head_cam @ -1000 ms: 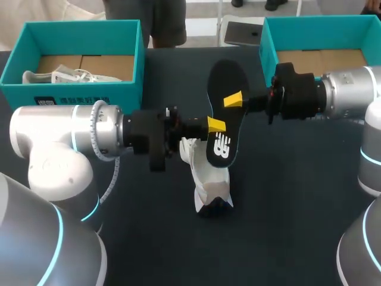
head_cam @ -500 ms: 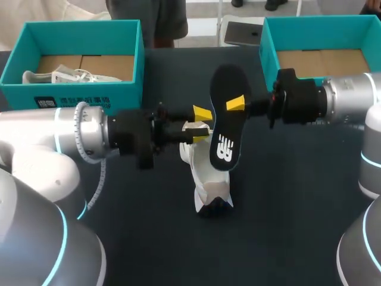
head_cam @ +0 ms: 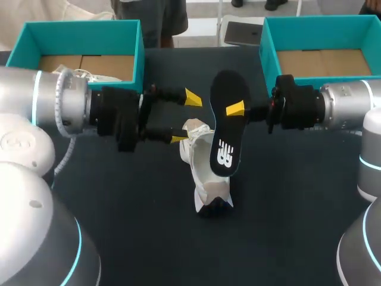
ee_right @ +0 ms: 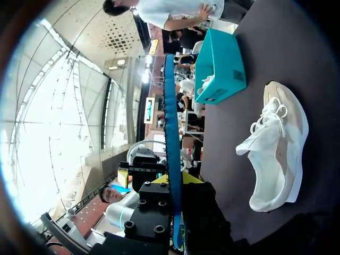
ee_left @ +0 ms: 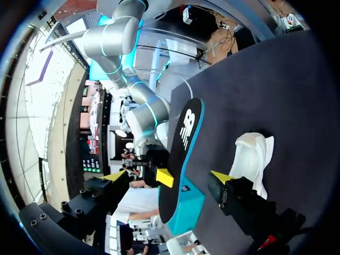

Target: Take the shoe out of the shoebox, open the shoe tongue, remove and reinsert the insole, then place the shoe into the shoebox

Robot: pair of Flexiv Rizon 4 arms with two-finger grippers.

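your right gripper (head_cam: 235,109) pinches the black insole (head_cam: 229,140), held on edge just above the white shoe (head_cam: 205,176). your left gripper (head_cam: 186,118) hangs high above the table, toward the shoe's toe end, fingers spread wide, holding nothing. the shoe rests on the dark table (head_cam: 297,208).

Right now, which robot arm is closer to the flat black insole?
Right. The right fingers pinch the flat black insole at its edge, touching it. The left fingers are spread open high above the table, apart from the insole.
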